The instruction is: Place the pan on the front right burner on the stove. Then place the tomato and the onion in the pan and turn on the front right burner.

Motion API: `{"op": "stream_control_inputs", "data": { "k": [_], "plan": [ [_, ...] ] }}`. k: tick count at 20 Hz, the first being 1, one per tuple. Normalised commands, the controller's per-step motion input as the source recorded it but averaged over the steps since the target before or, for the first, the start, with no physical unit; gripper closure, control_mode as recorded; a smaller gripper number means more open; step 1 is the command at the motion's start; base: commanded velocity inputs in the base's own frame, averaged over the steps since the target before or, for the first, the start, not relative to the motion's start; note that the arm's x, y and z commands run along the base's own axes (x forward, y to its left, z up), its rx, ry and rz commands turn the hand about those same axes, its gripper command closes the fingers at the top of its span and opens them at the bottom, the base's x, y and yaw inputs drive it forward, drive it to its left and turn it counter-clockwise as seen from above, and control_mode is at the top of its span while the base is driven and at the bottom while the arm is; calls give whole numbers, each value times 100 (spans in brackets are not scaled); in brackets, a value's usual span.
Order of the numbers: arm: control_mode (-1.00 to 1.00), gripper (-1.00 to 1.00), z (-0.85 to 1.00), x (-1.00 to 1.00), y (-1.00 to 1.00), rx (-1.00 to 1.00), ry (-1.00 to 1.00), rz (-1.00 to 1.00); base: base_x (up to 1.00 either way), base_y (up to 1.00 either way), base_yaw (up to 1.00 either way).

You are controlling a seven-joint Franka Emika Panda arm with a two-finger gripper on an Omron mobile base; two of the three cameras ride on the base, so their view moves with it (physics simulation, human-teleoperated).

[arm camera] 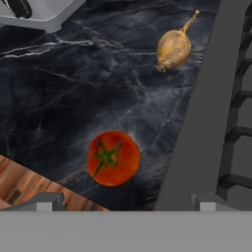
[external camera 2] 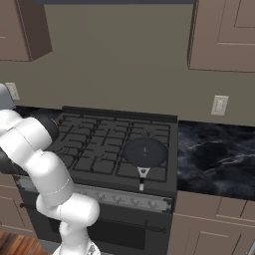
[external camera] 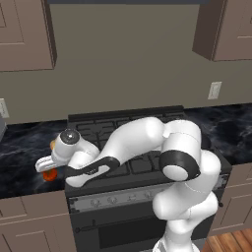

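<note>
I had the hand (external camera: 43, 166) low over the dark marble surface (arm camera: 74, 88) left of the stove (external camera 2: 99, 144), its fingers spread wide and holding nothing. From the hand camera the tomato (arm camera: 113, 158) lay near the surface's front edge, the onion (arm camera: 173, 47) well apart beyond it. The arm hid most of the onion from the left base camera. The pan (external camera 2: 145, 152) sat on the front right burner (external camera 2: 149, 167).

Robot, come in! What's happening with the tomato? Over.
End effector open, above the tomato. Tomato and onion on the counter left of the stove. Pan on front right burner. Nothing in the way.
</note>
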Motion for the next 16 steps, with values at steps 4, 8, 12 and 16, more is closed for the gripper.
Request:
{"op": "stream_control_inputs", "data": {
  "k": [4, 8, 12, 16],
  "plan": [
    [-100, -100, -4, 0, 13, 0, 0, 0, 0, 0, 0],
    [-100, -100, -7, 0, 9, 0, 0, 0, 0, 0, 0],
    [-100, -100, -11, 0, 12, 0, 0, 0, 0, 0, 0],
    [-100, -100, -13, 0, 12, 0, 0, 0, 0, 0, 0]
  ]
}}
